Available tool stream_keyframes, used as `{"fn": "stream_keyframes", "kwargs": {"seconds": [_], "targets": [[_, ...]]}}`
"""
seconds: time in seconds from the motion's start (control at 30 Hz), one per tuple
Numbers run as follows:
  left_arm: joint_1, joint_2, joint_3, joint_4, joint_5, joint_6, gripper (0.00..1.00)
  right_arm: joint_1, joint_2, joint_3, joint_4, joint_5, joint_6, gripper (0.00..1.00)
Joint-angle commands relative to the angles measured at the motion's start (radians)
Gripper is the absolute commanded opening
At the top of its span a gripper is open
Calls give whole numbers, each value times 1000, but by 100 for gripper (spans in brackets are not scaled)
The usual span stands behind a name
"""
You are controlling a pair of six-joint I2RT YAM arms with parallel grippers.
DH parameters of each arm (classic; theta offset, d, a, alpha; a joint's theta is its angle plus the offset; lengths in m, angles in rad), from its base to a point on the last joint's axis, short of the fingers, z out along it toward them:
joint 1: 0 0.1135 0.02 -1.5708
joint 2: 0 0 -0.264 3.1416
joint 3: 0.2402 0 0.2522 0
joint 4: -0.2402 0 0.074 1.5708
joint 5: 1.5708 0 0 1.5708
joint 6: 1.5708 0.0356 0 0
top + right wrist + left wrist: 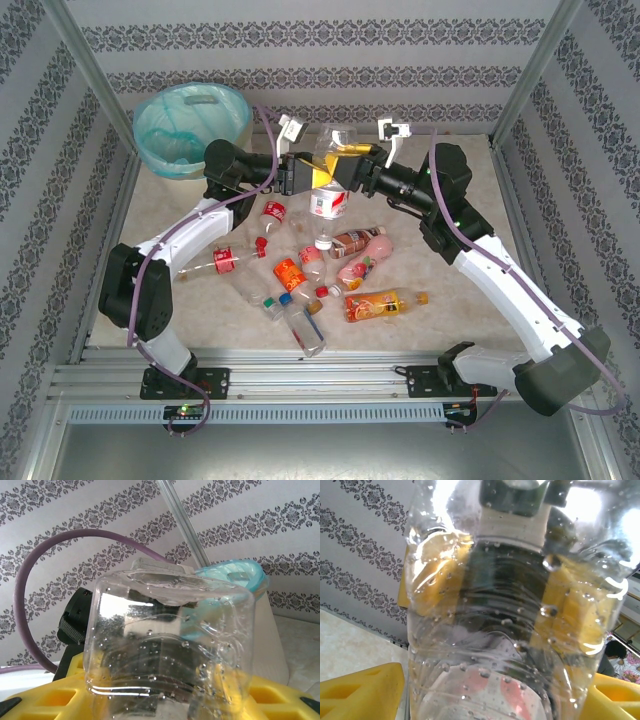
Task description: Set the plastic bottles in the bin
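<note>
Marbled surface (450, 300) w/ the bin (146, 152) at its far-left corner; the cream wall & blue-green liner also show behind the bottle in the R wrist view (272, 645). Both arms meet at the far middle. Right hand (348, 165) is clamped on the held bottle (330, 150). Its yellow fingers (50, 700) sit either side of the clear body (170, 630), w/ the bottle wedged between them. Left hand (312, 178) is at the same bottle from the other side. Its fingers (365, 690) stand wide apart w/ the wet clear body (510, 630) filling the gap. One finger is right at the bottle wall, but can't tell if it presses or just flanks. The held bottle is off the surface, red-&-white label toward its near end. It is right of the bin & apart from it, not over the opening. The rest of the plastic bottles (290, 272) lie scattered on the surface nearer the arm bases, incl. an orange-label bottle (372, 305) & a red-label bottle (228, 260), all on their sides, none touching either hand.
</note>
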Motion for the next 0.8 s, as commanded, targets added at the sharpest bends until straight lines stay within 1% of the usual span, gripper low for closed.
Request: {"fn": "stream_keyframes", "kwargs": {"seconds": [0.0,0.13,0.27,0.37,0.4,0.43,0.5,0.6,0.7,0.77], "targets": [[-16,-26,16,40,29,14,79,14,7,25,53,17,17,54],[-16,-26,16,39,31,14,74,18,10,24,57,13,17,55],[-11,-23,31,23,27,18,63,17,-1,21,48,23,3,61],[-1,-26,39,13,15,24,54,18,-25,12,32,50,-24,69],[4,-29,41,5,11,28,53,18,-33,6,32,59,-29,71],[10,-34,42,-8,5,37,53,18,-46,-4,31,77,-39,76],[23,-46,42,-49,-13,62,53,18,-74,-19,30,118,-58,82],[49,-75,43,-146,-44,131,53,19,-119,-46,18,203,-91,92],[91,-120,55,-305,-92,238,53,19,-165,-71,8,309,-125,94],[129,-164,84,-487,-138,364,53,19,-196,-91,6,384,-145,94]]}}
